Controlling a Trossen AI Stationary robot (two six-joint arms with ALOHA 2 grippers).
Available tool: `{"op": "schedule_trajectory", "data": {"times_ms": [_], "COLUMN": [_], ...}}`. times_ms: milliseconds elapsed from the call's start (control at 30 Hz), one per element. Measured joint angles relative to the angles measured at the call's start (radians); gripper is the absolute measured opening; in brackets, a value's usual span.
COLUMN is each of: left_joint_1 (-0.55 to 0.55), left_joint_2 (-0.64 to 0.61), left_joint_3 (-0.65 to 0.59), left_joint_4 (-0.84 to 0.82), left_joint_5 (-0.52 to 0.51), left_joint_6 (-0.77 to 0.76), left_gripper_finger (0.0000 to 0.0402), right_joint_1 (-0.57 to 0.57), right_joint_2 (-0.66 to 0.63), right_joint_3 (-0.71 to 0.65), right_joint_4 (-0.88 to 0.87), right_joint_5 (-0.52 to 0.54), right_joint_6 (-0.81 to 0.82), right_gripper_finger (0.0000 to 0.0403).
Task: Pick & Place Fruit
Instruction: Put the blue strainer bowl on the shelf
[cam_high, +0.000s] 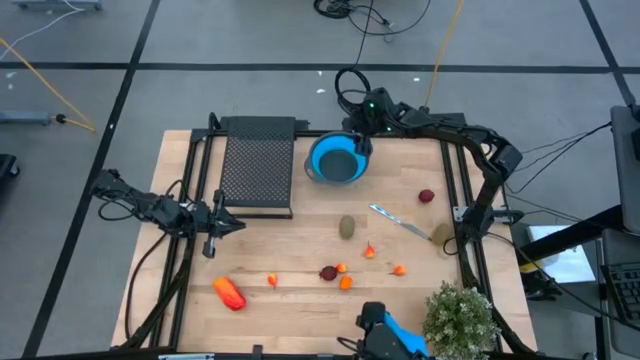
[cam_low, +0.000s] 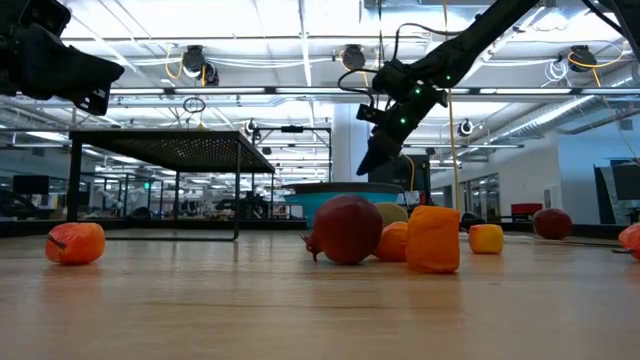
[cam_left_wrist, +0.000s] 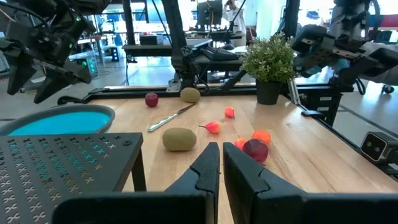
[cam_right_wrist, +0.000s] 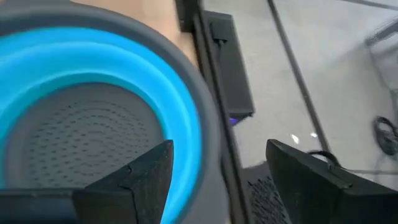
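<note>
Toy fruit lies scattered on the wooden table: a red-orange piece (cam_high: 229, 292), a brownish-green oval (cam_high: 347, 227), a dark red one (cam_high: 328, 272) and several tiny orange ones such as (cam_high: 346, 283). Another dark red fruit (cam_high: 427, 196) rests farther right. A blue bowl (cam_high: 335, 160) with a grey perforated bottom stands at the far middle. My right gripper (cam_high: 362, 140) hangs open over the bowl's far right rim (cam_right_wrist: 199, 124), one finger above the inside and one above the outside, holding nothing. My left gripper (cam_left_wrist: 219, 162) waits shut at the table's left (cam_high: 215, 225).
A black perforated rack (cam_high: 258, 165) stands left of the bowl. A thin silvery knife (cam_high: 398, 220) lies right of the oval, with a brownish fruit (cam_high: 441, 233) beyond it. A potted plant (cam_high: 460, 315) sits at the near right corner. A black frame (cam_high: 465, 200) borders the table.
</note>
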Motion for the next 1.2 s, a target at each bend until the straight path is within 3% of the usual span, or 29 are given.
{"op": "schedule_trajectory", "data": {"times_ms": [1200], "left_joint_1": [0.0], "left_joint_2": [0.0], "left_joint_3": [0.0], "left_joint_4": [0.0], "left_joint_5": [-0.001], "left_joint_6": [0.0], "left_gripper_finger": [0.0021], "right_joint_1": [0.004], "right_joint_2": [0.059], "right_joint_3": [-0.001], "right_joint_4": [0.006], "right_joint_5": [-0.027], "right_joint_6": [0.034], "right_gripper_finger": [0.0252]}}
